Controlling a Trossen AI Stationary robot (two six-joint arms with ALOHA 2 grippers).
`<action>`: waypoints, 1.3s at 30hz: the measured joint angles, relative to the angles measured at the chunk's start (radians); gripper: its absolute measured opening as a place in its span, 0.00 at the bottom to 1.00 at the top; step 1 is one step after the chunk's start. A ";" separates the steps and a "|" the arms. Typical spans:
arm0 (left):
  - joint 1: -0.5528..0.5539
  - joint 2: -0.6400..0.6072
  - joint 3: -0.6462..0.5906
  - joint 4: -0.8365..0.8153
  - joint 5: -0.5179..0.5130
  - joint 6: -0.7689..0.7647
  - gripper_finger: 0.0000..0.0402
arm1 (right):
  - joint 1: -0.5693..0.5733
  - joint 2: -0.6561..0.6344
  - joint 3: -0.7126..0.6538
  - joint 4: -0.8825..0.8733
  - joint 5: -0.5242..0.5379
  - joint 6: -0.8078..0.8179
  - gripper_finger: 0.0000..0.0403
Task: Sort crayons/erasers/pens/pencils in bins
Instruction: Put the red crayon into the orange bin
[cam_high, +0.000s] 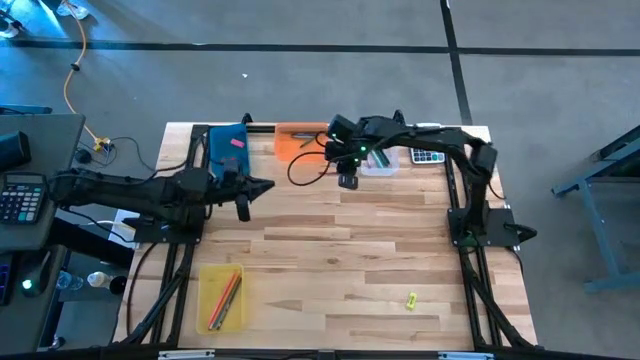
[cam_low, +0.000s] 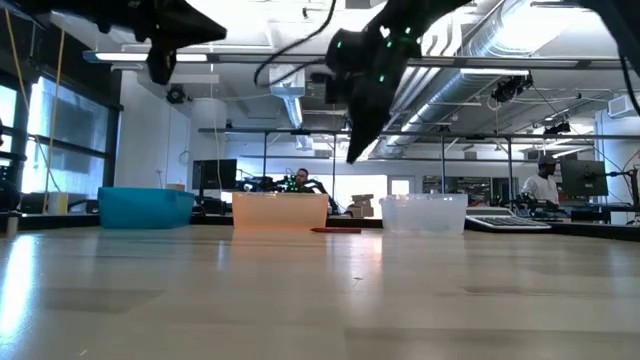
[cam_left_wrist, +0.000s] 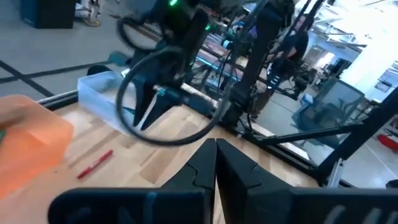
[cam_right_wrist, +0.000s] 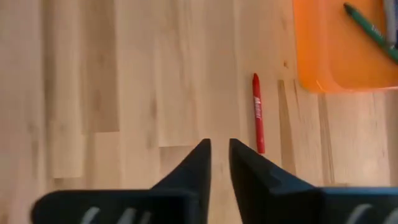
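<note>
A red crayon (cam_right_wrist: 258, 112) lies flat on the table just beside the orange bin (cam_right_wrist: 336, 43), which holds a green pen (cam_right_wrist: 367, 28). My right gripper (cam_high: 348, 181) hangs above the table near that crayon and the clear bin (cam_high: 380, 160), fingers almost together and holding nothing. My left gripper (cam_high: 245, 197) is shut and empty, raised in front of the blue bin (cam_high: 228, 146), where something pink (cam_high: 237, 142) lies. The yellow bin (cam_high: 222, 296) near the table's near edge holds orange and red pencils (cam_high: 228, 292). The left wrist view shows the crayon (cam_left_wrist: 94, 163) too.
A grey calculator (cam_high: 428, 156) sits at the far right of the table, beside the clear bin. A small yellow-green thing (cam_high: 410, 300) lies near the near right edge. A black cable (cam_high: 305, 170) loops from the right arm over the orange bin's side. Bare wood spreads across the table's middle.
</note>
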 joint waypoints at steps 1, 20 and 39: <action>0.000 -0.015 0.000 -0.013 -0.004 0.002 0.00 | -0.007 0.016 0.005 0.002 0.000 -0.008 0.16; 0.000 -0.057 0.000 -0.087 -0.054 -0.026 0.00 | -0.070 0.193 0.005 0.065 0.056 -0.075 0.34; 0.000 -0.057 0.000 -0.093 -0.057 -0.037 0.00 | -0.069 0.279 0.007 0.112 0.089 -0.076 0.19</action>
